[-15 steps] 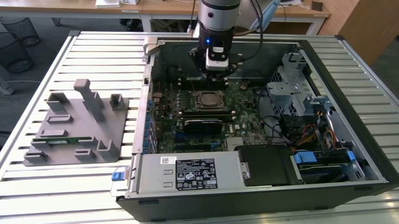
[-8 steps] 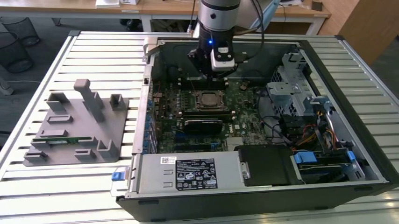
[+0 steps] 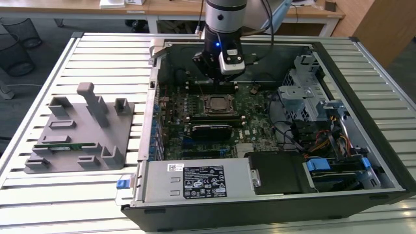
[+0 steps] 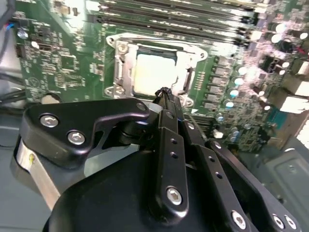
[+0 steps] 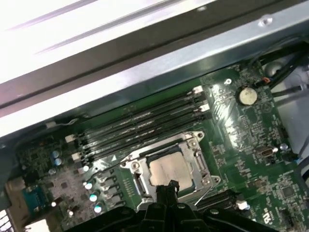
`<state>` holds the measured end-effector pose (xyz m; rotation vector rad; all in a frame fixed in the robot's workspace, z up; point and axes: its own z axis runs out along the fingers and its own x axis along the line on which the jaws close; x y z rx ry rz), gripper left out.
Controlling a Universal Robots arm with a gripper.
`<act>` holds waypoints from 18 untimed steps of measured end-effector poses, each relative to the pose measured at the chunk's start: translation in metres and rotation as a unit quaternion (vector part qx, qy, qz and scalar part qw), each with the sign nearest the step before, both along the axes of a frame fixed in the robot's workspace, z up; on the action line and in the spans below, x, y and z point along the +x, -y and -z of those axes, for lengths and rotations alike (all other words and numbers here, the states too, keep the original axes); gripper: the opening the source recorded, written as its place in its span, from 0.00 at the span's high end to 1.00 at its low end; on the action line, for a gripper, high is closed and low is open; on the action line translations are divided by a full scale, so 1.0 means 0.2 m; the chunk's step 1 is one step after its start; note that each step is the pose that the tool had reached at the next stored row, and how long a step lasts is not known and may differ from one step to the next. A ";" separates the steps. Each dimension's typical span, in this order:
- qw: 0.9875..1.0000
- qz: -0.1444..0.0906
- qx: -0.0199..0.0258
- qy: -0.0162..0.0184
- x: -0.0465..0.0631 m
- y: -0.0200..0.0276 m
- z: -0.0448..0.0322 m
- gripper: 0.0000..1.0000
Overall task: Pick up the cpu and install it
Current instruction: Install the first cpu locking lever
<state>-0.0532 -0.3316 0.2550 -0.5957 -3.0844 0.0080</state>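
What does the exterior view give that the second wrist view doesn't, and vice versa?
Exterior view alone: the whole open computer case on the slatted table, the grey fixture tray at the exterior view's left with a green memory stick standing on it, the drive bays and cabling.

Second wrist view alone: close detail of the pincer, fingertips together with nothing between them, just short of the socket.

Both: the motherboard and the cpu seated in its socket frame, arm above it.

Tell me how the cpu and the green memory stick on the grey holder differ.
The cpu is a square, silver-topped chip; the memory stick is long, narrow and green. The cpu sits in the motherboard socket inside the case, while the memory stick stands on the grey holder outside it. The cpu lies flat; the memory stick stands on its long edge.
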 end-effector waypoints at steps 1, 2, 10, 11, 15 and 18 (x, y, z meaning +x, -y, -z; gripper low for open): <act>1.000 -0.003 0.000 0.000 -0.01 0.000 0.000 0.89; 1.000 -0.009 0.000 0.000 -0.01 0.000 0.000 0.89; 0.997 -0.081 0.000 0.000 -0.01 0.000 0.004 0.89; 0.996 -0.090 0.000 0.000 -0.01 0.000 0.004 0.89; 0.992 -0.127 0.000 0.000 -0.01 0.000 0.007 0.89; 0.988 -0.153 0.000 0.000 -0.01 0.000 0.008 0.89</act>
